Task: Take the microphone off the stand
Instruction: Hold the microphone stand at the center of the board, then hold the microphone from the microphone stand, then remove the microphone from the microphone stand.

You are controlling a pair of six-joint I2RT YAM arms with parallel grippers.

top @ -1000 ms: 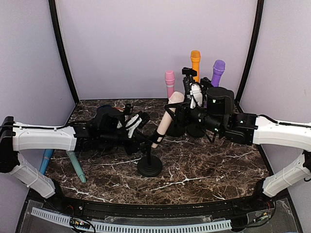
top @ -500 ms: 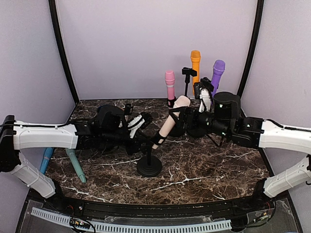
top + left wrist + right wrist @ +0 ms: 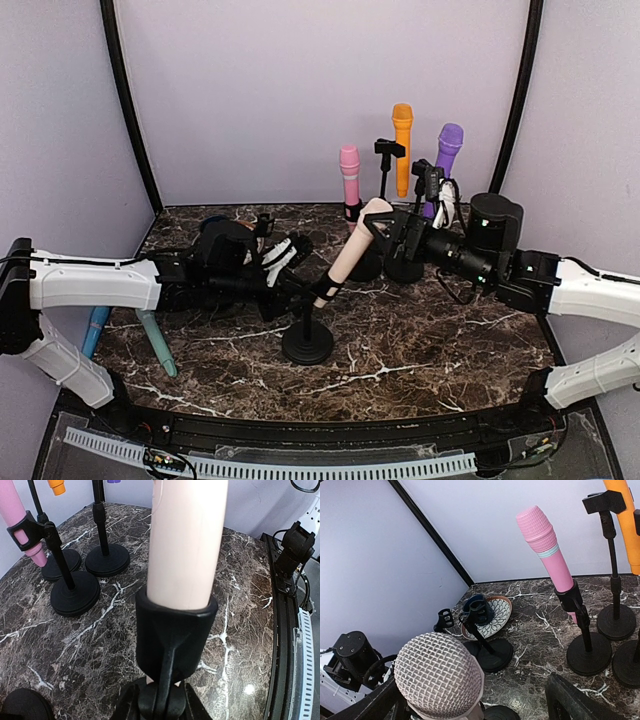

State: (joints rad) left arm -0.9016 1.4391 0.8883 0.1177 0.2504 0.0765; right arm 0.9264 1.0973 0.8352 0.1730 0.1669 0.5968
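Covering the whole work area, a dark marble tabletop (image 3: pixel 430 340) with white veins sits inside pale lavender walls (image 3: pixel 250 90). Black corner posts (image 3: pixel 125 100) rise at either side.

Back edge: pink microphone (image 3: pixel 349 170), orange microphone (image 3: pixel 402 125) and purple microphone (image 3: pixel 449 145), each upright in its own holder. Far left, lying flat: teal microphone (image 3: pixel 157 343) and blue microphone (image 3: pixel 95 330).

Centre: stand (image 3: pixel 307 343) with a round black base. Its clip (image 3: pixel 325 287) holds the beige microphone (image 3: pixel 350 250), tilted, head up and to the right.

The left arm reaches in low and level from the left. The left tool (image 3: pixel 288 293) is narrow, closed on the stand's stem just below the clip.

The right arm reaches in from the right, raised off the surface. The right tool (image 3: pixel 385 228) is spread wide, its fingers to either side of the beige microphone's mesh head.
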